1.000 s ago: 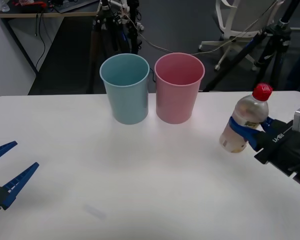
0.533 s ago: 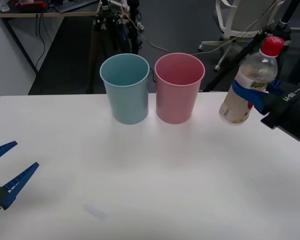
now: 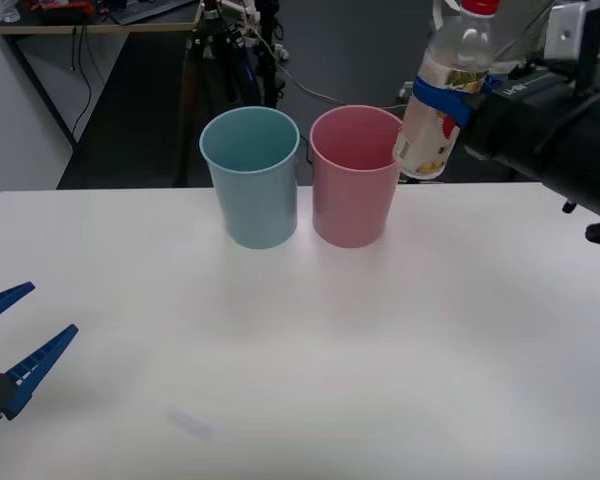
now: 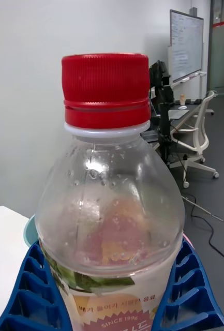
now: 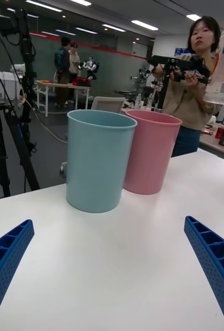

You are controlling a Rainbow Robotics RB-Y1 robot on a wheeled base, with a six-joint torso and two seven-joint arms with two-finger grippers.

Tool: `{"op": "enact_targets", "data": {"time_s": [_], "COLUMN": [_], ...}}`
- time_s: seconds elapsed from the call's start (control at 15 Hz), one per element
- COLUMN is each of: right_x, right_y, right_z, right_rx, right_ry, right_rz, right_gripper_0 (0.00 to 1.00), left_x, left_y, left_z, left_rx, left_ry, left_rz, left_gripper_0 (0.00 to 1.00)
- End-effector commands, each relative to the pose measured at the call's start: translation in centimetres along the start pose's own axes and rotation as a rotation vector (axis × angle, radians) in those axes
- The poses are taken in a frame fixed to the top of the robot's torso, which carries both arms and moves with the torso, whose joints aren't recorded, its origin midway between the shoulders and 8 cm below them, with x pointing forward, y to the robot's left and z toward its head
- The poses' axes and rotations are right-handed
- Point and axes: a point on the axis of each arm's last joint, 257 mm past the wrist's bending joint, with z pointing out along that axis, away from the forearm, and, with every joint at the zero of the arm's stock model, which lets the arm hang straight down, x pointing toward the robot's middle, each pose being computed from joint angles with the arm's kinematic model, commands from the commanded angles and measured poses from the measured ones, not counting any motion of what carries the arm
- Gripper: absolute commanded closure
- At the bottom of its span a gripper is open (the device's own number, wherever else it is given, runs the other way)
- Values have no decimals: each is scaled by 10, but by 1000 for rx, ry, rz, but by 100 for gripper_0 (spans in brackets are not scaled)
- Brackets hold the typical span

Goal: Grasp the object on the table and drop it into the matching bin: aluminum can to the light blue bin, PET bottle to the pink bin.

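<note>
At lower left of the front view your left gripper (image 3: 20, 345) waits with fingers wide. At centre stand the light blue bin (image 3: 251, 190) and pink bin (image 3: 357, 188). At upper right your right gripper (image 3: 458, 98) clamps the PET bottle (image 3: 442, 105), airborne beside the pink rim; carrying over and dropping remain.

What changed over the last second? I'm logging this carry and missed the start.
The right gripper, shut on the bottle, rose higher and swung left, so the bottle now hangs beside the pink bin's rim. Both bins, blue bin included, and the open left gripper stayed put.
</note>
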Motion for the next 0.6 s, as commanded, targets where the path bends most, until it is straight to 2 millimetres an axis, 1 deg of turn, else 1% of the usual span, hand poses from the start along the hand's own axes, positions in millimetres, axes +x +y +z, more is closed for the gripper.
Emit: {"op": "enact_targets", "data": {"time_s": [0.07, 0.27, 0.33, 0.47, 0.6], "right_x": [0, 0, 3, 10, 15], "right_y": [-4, -3, -4, -5, -8], "right_z": [39, 75, 83, 97, 105], "right_rx": [-7, -9, -5, 1, 14], "right_ry": [-3, -16, -15, -10, -14], "right_rz": [8, 24, 20, 2, -7], "right_gripper_0": [100, 100, 100, 100, 100], "left_x": [0, 0, 0, 0, 0], "left_y": [0, 0, 0, 0, 0], "left_z": [0, 0, 0, 0, 0], "left_rx": [0, 0, 0, 0, 0], "left_ry": [0, 0, 0, 0, 0], "left_rz": [0, 0, 0, 0, 0], "left_gripper_0": [0, 0, 0, 0, 0]}}
